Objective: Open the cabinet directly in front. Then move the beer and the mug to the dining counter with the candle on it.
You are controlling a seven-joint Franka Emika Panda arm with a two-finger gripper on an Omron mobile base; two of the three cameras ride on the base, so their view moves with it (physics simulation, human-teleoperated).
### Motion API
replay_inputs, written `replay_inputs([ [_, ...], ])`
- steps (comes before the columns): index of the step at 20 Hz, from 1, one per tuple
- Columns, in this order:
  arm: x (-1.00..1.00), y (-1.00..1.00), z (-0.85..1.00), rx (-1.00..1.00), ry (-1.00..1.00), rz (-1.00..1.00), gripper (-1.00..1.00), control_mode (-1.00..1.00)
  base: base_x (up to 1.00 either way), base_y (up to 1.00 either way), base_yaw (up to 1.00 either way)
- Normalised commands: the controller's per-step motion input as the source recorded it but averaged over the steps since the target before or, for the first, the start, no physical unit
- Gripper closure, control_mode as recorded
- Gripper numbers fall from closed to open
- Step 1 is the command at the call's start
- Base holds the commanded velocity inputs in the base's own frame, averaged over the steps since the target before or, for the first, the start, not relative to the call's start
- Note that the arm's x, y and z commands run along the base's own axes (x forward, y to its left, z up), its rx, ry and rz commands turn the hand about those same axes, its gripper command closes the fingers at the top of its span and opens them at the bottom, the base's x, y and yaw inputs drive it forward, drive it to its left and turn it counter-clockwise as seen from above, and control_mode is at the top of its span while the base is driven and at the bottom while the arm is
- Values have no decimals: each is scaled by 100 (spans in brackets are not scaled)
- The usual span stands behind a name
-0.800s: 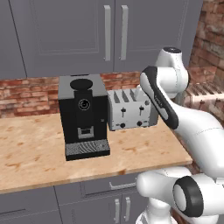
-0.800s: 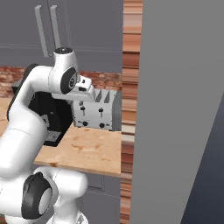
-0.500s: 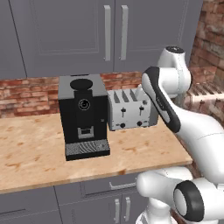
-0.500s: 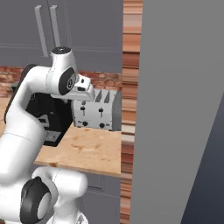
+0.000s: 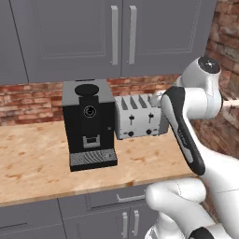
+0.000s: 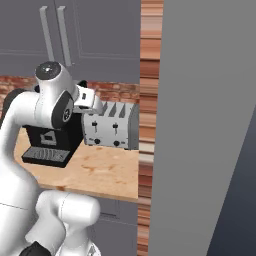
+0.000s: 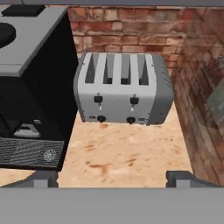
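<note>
Left base view shows the large grey wall cabinet (image 5: 122, 37) with both panelled doors closed and its two long silver bar handles (image 5: 123, 35) side by side above the appliances. Whatever it holds is hidden, so the beer and the mug cannot be placed from here. In the hand view the gripper (image 7: 113, 180) has its tips spread wide, holds nothing, and points down at the silver four-slot toaster (image 7: 124, 89), whose slots look empty, beside the black coffee machine (image 7: 30, 83) on the wood-grain table (image 7: 127, 151).

The main risk, I judge, is the climb to the handles: the hand sits low beside the toaster and the red brick side wall (image 7: 199, 87), so a careless swing could clip either. Hooking both bars at once, or pulling the door into the white arm (image 5: 186, 126), could also stall the opening.
</note>
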Motion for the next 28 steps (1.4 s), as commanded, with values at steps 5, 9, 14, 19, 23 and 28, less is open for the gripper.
replay_inputs([
  [5,-48,0,45,0,-47,0,-100,-100,0,0,0],
  [9,-37,2,42,0,-44,0,-100,-100,0,0,0],
  [14,-25,6,46,0,-43,0,-100,-100,0,0,0],
  [19,-24,0,33,0,-36,0,-100,-100,0,0,0],
  [23,-19,0,12,0,-25,0,-100,-100,0,0,0],
  [28,0,4,3,0,-5,0,-100,-100,0,0,0],
])
